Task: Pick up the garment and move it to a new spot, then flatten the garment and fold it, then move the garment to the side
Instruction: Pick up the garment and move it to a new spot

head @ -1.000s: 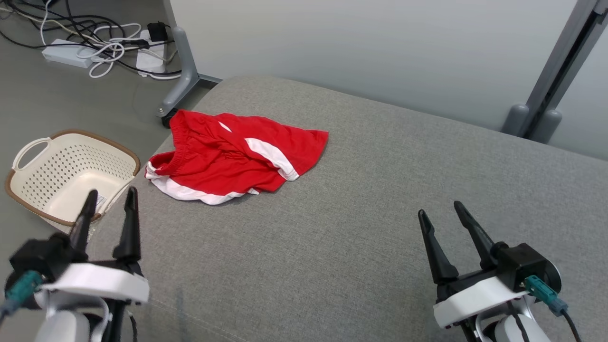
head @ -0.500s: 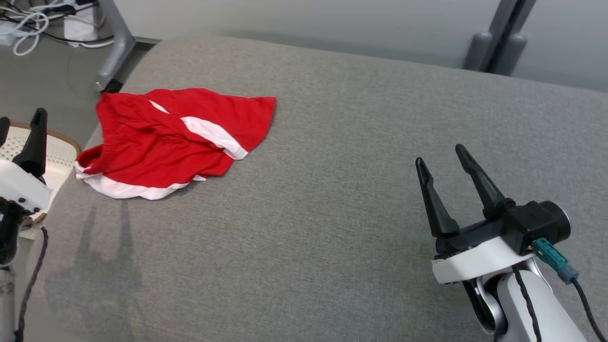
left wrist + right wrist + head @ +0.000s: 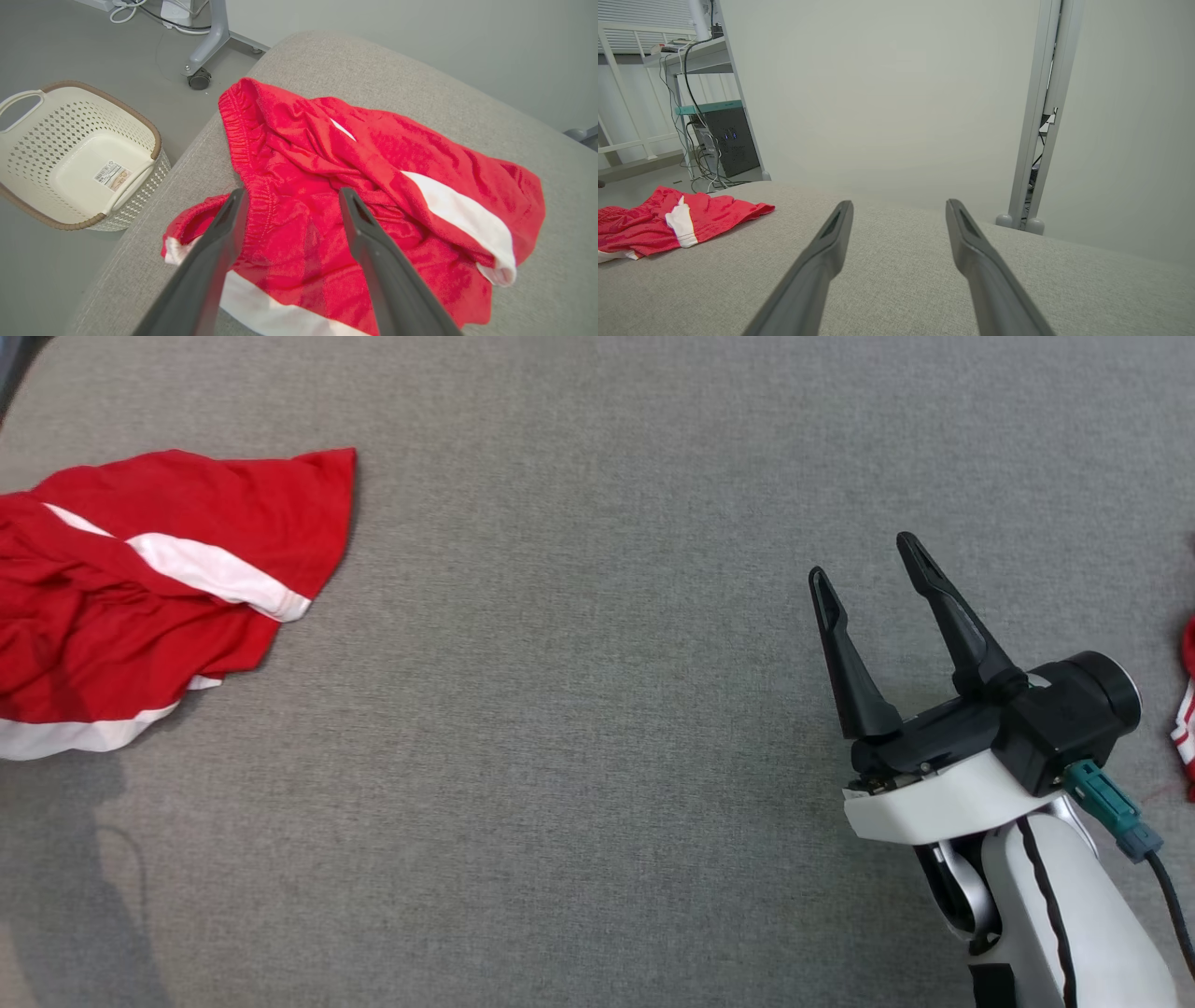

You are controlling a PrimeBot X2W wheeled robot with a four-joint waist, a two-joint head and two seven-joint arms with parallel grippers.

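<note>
Red shorts with white stripes (image 3: 140, 588) lie crumpled at the left edge of the grey cushion (image 3: 560, 709) in the head view. In the left wrist view the shorts (image 3: 355, 196) spread just beyond my left gripper (image 3: 292, 198), which hangs open above the elastic waistband with nothing between its fingers. My right gripper (image 3: 864, 569) stands open over bare cushion at the right, far from the shorts. In the right wrist view the shorts (image 3: 672, 219) lie far to the left of the right gripper (image 3: 899, 207).
A cream perforated basket (image 3: 70, 154) sits on the floor beside the cushion's corner. A grey frame leg on a caster (image 3: 201, 70) stands behind it. Another red and white cloth (image 3: 1186, 709) peeks in at the head view's right edge. A grey post (image 3: 1041, 116) rises behind the cushion.
The head camera has swung right and down, so the shorts sit further left in view and the basket and floor have left it. The left gripper has left the head view.
</note>
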